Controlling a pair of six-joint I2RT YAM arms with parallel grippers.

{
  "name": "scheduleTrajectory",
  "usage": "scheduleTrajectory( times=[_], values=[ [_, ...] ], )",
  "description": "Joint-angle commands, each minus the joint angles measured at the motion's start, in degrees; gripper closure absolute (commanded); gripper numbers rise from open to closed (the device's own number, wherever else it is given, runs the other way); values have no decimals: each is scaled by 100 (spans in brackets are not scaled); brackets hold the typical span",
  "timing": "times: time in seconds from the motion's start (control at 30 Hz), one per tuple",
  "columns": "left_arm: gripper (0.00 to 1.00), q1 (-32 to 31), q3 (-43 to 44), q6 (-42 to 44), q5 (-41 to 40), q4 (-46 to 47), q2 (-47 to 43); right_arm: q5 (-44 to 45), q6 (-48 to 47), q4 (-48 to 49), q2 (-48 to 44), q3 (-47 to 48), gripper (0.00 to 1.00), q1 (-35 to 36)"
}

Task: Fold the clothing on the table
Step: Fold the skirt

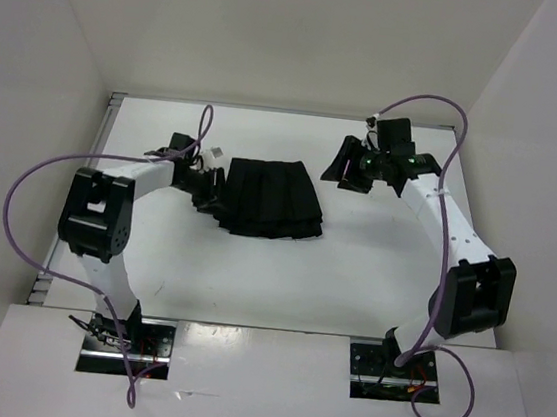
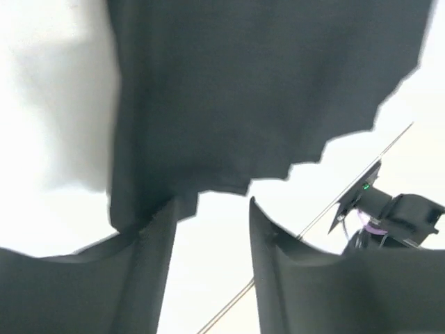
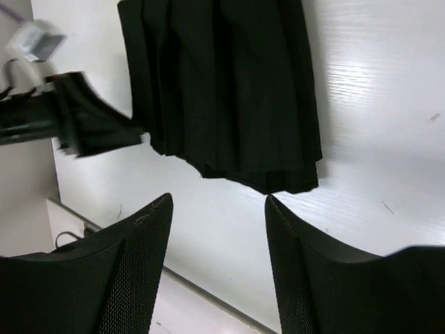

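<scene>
The clothing [image 1: 269, 199] is a black pleated garment lying in a compact, layered rectangle on the white table [image 1: 251, 276]. My left gripper [image 1: 211, 196] sits low at the garment's left edge. In the left wrist view its jaws [image 2: 212, 203] stand apart with white table between them, and the clothing [image 2: 264, 90] begins just past the fingertips; the left fingertip [image 2: 165, 216] meets the fabric's corner. My right gripper [image 1: 348, 168] hovers to the right of the garment, apart from it. Its jaws [image 3: 218, 197] are open and empty, with the clothing [image 3: 222, 90] beyond them.
White walls [image 1: 64, 63] close in the table on the left, back and right. The table's metal rim [image 1: 114, 104] shows at the back left. The right arm [image 2: 389, 212] shows beside the garment in the left wrist view, and the left gripper [image 3: 90, 125] in the right wrist view.
</scene>
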Motion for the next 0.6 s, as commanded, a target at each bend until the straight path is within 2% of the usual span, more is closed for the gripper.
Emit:
scheduleTrajectory(
  times=[0.0, 0.07, 0.1, 0.17, 0.23, 0.27, 0.3, 0.37, 0.5, 0.57],
  values=[
    [45, 22, 71, 70, 107, 22, -1308, 553, 70, -52, -647, -149, 39, -61],
    [29, 22, 2, 8, -241, 22, -1882, 809, 298, 315, -1155, -614, 38, -114],
    [16, 22, 1, -70, -453, 22, -2389, 809, 647, 492, -1358, -825, 38, -114],
    [10, 22, -314, -246, -1075, 22, -3110, 809, 1088, 1078, -2024, -1633, 38, -62],
    [4, 22, -630, -465, -1420, 92, -3596, 1255, 1773, 1258, -2457, -2273, 36, 166],
    [2, 22, -1041, -762, -1535, 93, -3842, 2093, 1949, 1258, -2650, -2399, 36, 376],
    [2, 22, -1263, -896, -1597, 145, -4271, 2510, 2273, 1058, -2974, -2487, 36, 761],
    [1, 22, -1954, -1316, -1449, 215, -4773, 3153, 2547, 925, -3440, -2794, 36, 992],
    [1, 206, -2302, -1548, -1378, 383, -5189, 2901, 3049, 1327, -4215, -3716, 36, 1116],
    [1, 206, -2371, -1548, -1378, 462, -5250, 2953, 2998, 1328, -4383, -3666, 34, 1116]
  ],
)
